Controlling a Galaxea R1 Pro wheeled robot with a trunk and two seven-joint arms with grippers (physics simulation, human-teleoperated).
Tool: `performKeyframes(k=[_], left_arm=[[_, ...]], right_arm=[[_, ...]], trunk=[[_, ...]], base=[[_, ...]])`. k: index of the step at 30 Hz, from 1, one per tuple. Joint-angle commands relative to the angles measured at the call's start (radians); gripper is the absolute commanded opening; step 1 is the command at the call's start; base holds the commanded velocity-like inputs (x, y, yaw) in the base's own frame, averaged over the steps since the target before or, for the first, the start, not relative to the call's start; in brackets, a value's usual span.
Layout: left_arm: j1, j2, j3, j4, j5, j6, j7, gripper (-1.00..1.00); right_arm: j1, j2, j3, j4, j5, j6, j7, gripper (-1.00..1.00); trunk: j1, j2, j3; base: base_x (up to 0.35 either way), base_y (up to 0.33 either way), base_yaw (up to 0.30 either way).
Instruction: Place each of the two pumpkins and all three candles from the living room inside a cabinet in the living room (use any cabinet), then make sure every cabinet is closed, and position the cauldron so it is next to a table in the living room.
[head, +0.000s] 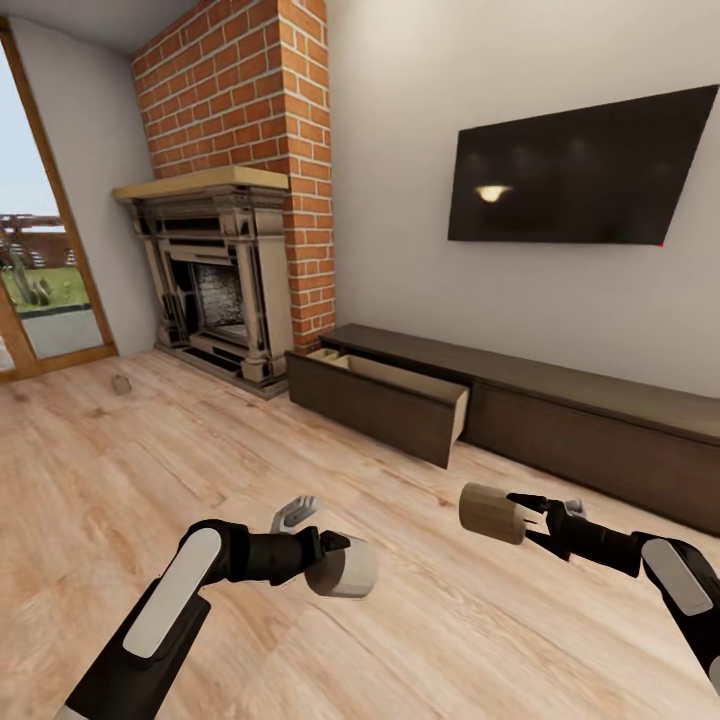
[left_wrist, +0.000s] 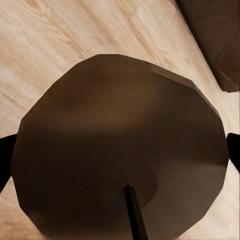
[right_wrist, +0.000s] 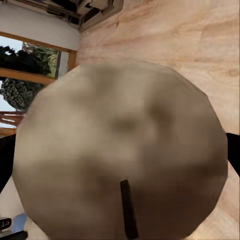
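Observation:
Low over the wood floor, my left gripper (head: 330, 560) is shut on a stubby beige candle (head: 352, 572); the left wrist view has that candle (left_wrist: 120, 150) close up, with a dark wick on its end. My right gripper (head: 525, 520) is shut on a second tan candle (head: 488, 512), also close up in the right wrist view (right_wrist: 120, 150). A third small tan candle (head: 121, 384) lies on the floor by the glass door. The long dark-brown cabinet (head: 600, 420) runs along the wall ahead, its left drawer (head: 385, 405) pulled open with a pale interior. The pumpkins and cauldron are out of view.
A stone fireplace (head: 215, 280) with a brick chimney stands left of the cabinet. A dark TV (head: 580, 170) hangs on the wall above the cabinet. A wood-framed glass door (head: 40, 250) is at the far left. Bare wood floor (head: 200, 450) lies between me and the cabinet.

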Motion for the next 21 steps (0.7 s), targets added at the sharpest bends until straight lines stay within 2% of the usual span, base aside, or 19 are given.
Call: performKeyframes(k=[1,21], left_arm=[[-0.001,0.000,-0.001,-0.001,0.016,-0.003,0.010,-1.00],[-0.001,0.001,0.003,0.001,0.016,-0.003,0.010,-1.00]], right_arm=[[-0.001,0.000,-0.003,-0.001,-0.005,0.008,0.005,-1.00],[-0.001,0.002,-0.003,-0.001,-0.005,0.008,0.006,-1.00]], trunk=[[0.000,0.000,0.000],[0.000,0.000,0.016]], base=[[0.282,0.199,0.256],[0.296,0.179,0.245]])
